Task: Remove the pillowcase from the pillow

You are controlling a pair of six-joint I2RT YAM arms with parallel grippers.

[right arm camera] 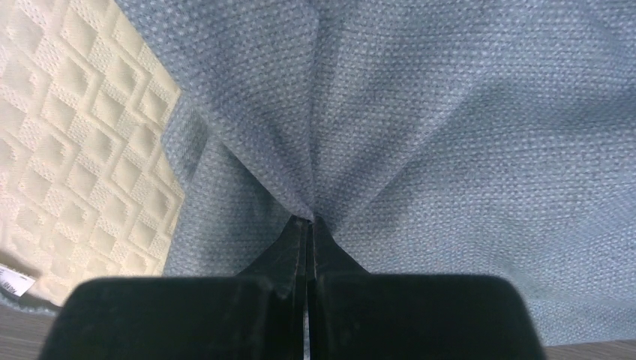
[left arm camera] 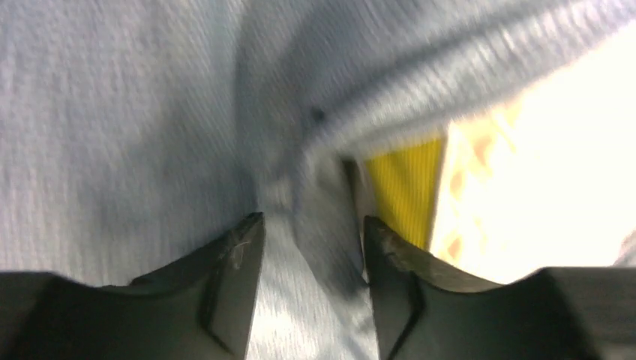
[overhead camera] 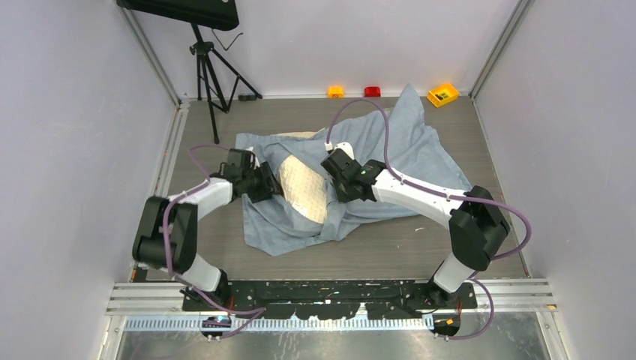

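The grey-blue pillowcase (overhead camera: 420,154) lies rumpled across the table. The cream quilted pillow (overhead camera: 306,187) shows bare through its opening between my two grippers. My left gripper (overhead camera: 271,182) is at the pillow's left edge. In the left wrist view its jaws (left arm camera: 313,225) stand apart over blurred pillowcase fabric (left arm camera: 112,112), with the pillow's yellow piping (left arm camera: 405,187) just right of them. My right gripper (overhead camera: 339,184) is at the pillow's right edge. In the right wrist view it (right arm camera: 309,219) is shut on a pinched fold of pillowcase (right arm camera: 450,112), beside the pillow (right arm camera: 75,150) and its white tag (right arm camera: 11,285).
A camera tripod (overhead camera: 210,75) stands at the back left. Small orange (overhead camera: 335,91), red (overhead camera: 372,91) and yellow (overhead camera: 442,94) blocks sit along the back wall. Side walls close in the table left and right.
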